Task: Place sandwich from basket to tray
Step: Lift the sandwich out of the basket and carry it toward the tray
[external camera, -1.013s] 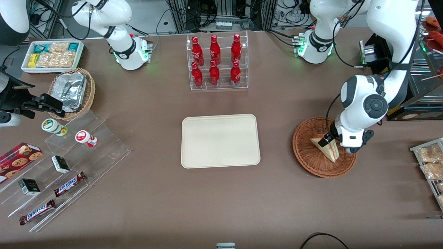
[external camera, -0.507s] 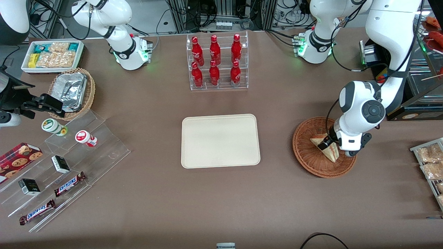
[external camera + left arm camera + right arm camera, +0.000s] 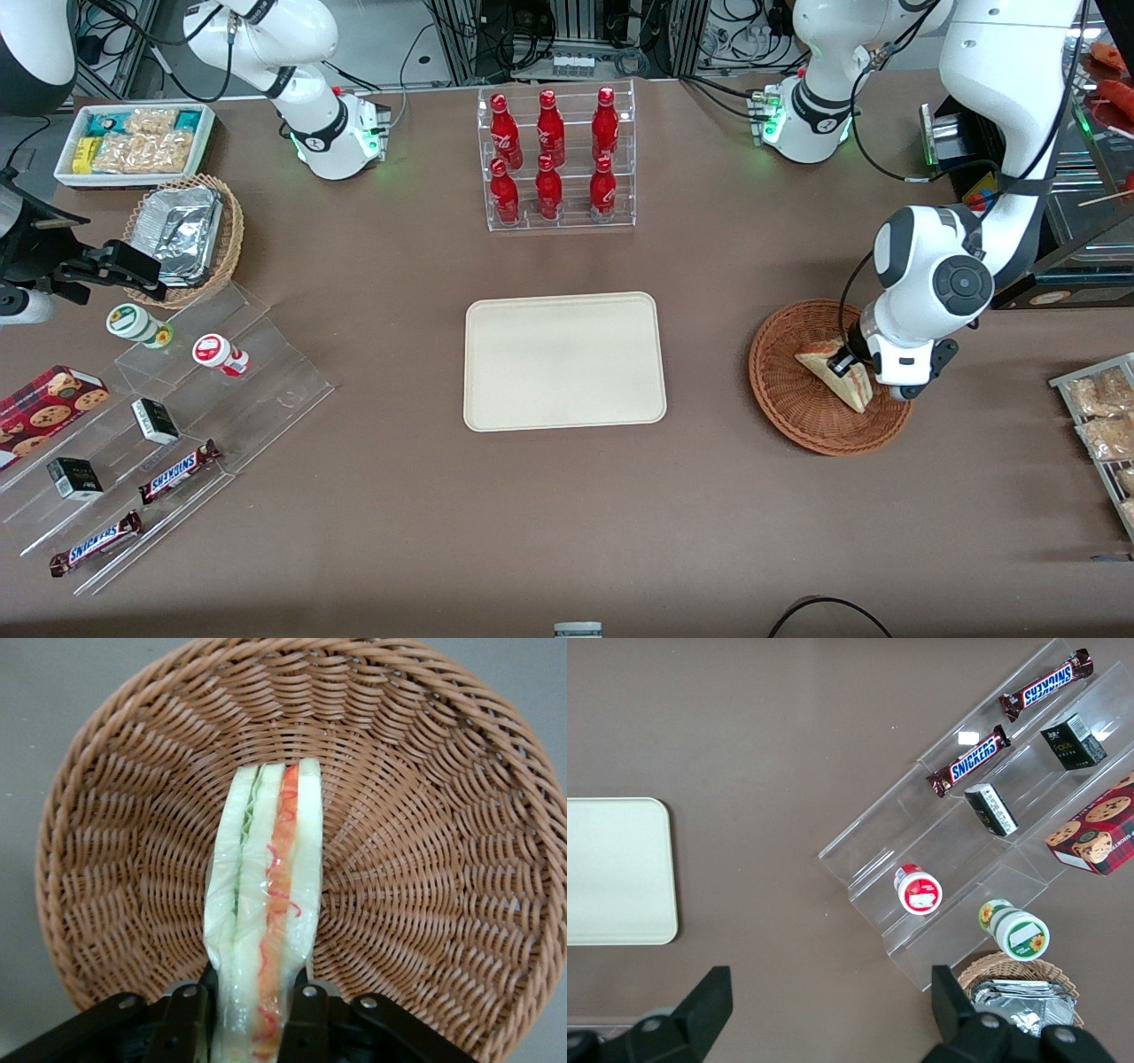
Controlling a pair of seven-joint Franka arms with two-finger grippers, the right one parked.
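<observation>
The gripper (image 3: 248, 1019) is pinching the sandwich (image 3: 264, 930) by its narrow end, inside the basket (image 3: 797, 390). The tray (image 3: 564, 361) lies on the desk (image 3: 567, 514) well apart from the gripper, toward the parked arm's end, where two bars (image 3: 177, 470) read "SNICKERS".

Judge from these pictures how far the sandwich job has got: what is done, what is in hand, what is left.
Done: the gripper has reached the sandwich in the basket, its jaws shut on the wedge's end. In hand: the grasp, with the sandwich still inside the basket. Left: lifting it out, carrying it to the tray, which holds nothing, and releasing it.
</observation>
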